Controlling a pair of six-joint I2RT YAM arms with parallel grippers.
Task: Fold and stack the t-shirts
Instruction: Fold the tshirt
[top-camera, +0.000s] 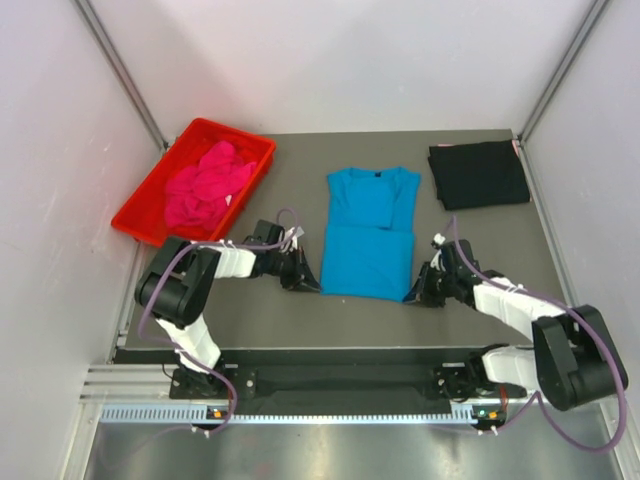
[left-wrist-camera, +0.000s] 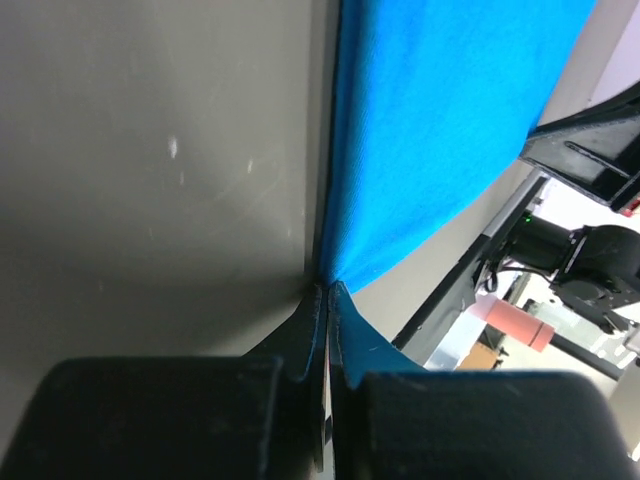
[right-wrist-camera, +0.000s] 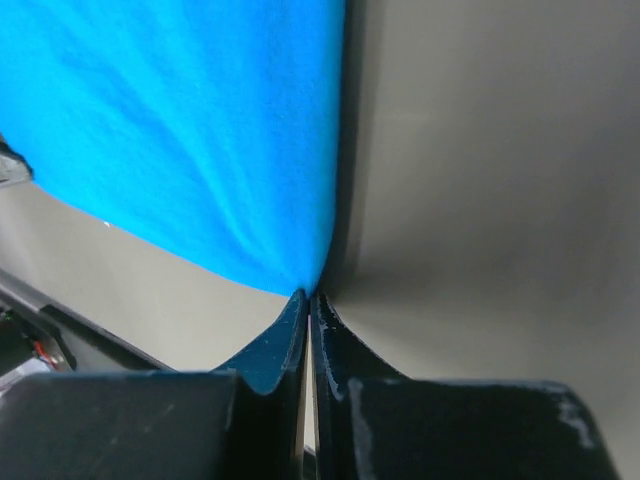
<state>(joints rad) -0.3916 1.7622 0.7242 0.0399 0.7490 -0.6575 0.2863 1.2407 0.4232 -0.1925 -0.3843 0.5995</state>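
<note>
The turquoise-blue t-shirt (top-camera: 368, 228) lies flat in the middle of the table, sides folded in. My left gripper (top-camera: 312, 283) is shut on its near left corner; in the left wrist view the jaws (left-wrist-camera: 328, 290) pinch the blue cloth (left-wrist-camera: 440, 120). My right gripper (top-camera: 416, 293) is shut on its near right corner; in the right wrist view the jaws (right-wrist-camera: 308, 295) pinch the blue cloth (right-wrist-camera: 190, 130). The black t-shirt (top-camera: 478, 173) lies folded at the back right. The magenta-pink t-shirt (top-camera: 207, 188) is crumpled in the red tray (top-camera: 145, 222).
The red tray stands at the back left corner of the grey table (top-camera: 260, 310). White walls enclose the table on three sides. The table's near edge runs just in front of both grippers.
</note>
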